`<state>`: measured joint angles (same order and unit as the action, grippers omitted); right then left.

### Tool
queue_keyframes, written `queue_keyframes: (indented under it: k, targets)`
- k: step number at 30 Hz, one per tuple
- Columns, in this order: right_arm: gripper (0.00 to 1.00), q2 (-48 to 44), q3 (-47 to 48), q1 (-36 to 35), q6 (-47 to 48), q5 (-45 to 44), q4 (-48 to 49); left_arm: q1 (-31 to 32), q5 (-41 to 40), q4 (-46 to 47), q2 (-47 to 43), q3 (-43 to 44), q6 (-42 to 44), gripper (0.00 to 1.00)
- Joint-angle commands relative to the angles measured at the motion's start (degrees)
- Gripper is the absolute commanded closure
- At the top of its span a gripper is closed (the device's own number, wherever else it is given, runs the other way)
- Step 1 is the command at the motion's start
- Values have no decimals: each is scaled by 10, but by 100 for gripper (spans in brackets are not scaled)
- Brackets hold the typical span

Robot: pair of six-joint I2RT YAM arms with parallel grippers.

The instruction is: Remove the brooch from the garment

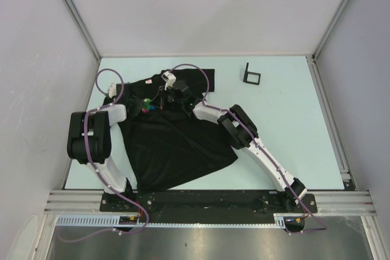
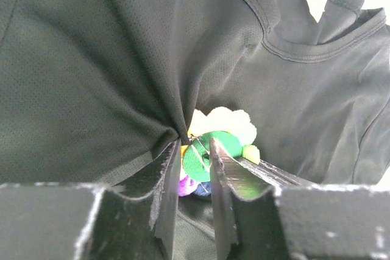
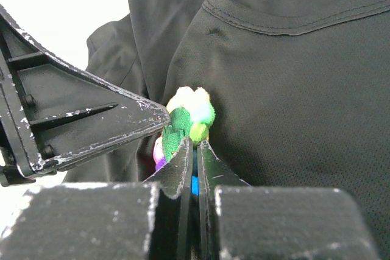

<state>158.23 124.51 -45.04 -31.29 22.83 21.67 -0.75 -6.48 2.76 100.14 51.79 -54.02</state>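
**Two-arm grip at the pin site.** The brooch (image 1: 146, 105) sits on the chest of the garment (image 1: 177, 144), just below the collar (image 2: 304, 50) and on the left arm's side of the desk (image 1: 286, 126). Both arms converge on it, the left from its own side and the right reaching across the cloth, so neither is the nearer.

- **Left jaws:** narrow, with the brooch's green leaf between their tips. Cloth puckers in tight folds toward one tip, so some fabric may be caught with it.
- **Right jaws:** pressed almost together on the brooch's lower edge. Green drapes over one tip and a blue bit shows in the slit.
- **Between the grips:** in the right wrist view the left jaws point in from the side, their tip touching the ornament just above the right jaws.

The two grips therefore lie on one small thing, roughly at right angles. Release probably depends on one grip anchoring while the other draws away from the cloth. The pin itself shows between the left jaws.
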Motion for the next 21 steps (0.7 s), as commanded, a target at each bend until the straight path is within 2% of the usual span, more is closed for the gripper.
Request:
queue_keyframes:
  k: [1,11,21]
  targets:
    - [100,-32,-11,-14,27,-2,-15,2,-17,0,9,26,1,72]
    - [100,-46,-31,-24,54,-3,-2,2,-17,-14,27,45,12,78]
    - [100,-51,-43,-25,55,-4,7,2,-11,-12,14,42,25,100]
